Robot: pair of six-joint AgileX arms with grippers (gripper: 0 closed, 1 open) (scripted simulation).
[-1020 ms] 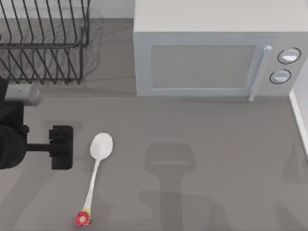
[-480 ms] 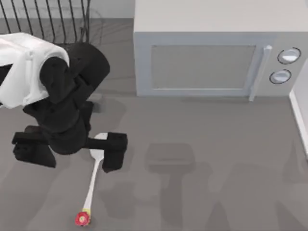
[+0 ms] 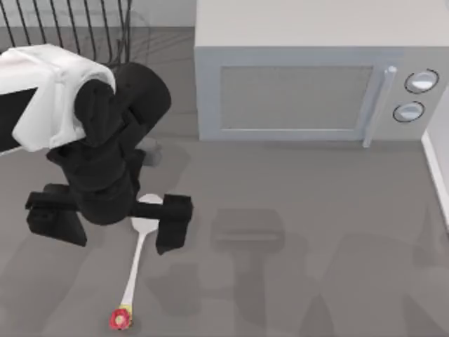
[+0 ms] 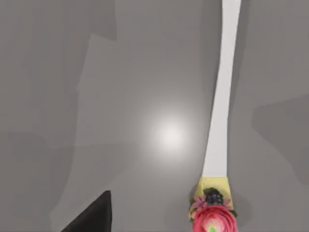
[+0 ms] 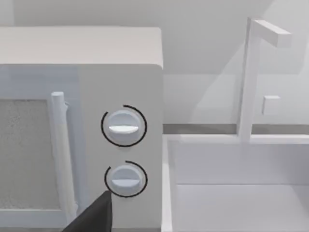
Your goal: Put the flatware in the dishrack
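Observation:
The flatware is a white spoon point(image 3: 134, 270) lying flat on the grey table, its flower knob point(image 3: 121, 319) toward the front edge. My left gripper point(image 3: 114, 219) hangs over the spoon's bowl, open wide, one finger on each side and most of the bowl hidden beneath it. The left wrist view looks down on the spoon handle point(image 4: 219, 121) and the red-and-yellow knob point(image 4: 212, 220), with one dark fingertip point(image 4: 91, 217) at the edge. The black wire dishrack point(image 3: 70, 28) stands at the back left, partly covered by my left arm. A dark fingertip point(image 5: 91, 217) of my right gripper shows in the right wrist view.
A large grey microwave point(image 3: 302, 84) stands at the back, right of the dishrack, its two knobs point(image 5: 124, 126) facing the right wrist camera. A white sink basin point(image 5: 231, 193) with a faucet sits at the table's right side. Bare grey table lies right of the spoon.
My left arm swung in from the left edge to above the spoon's bowl, then shifted slightly right and toward the front. The spoon has not moved.

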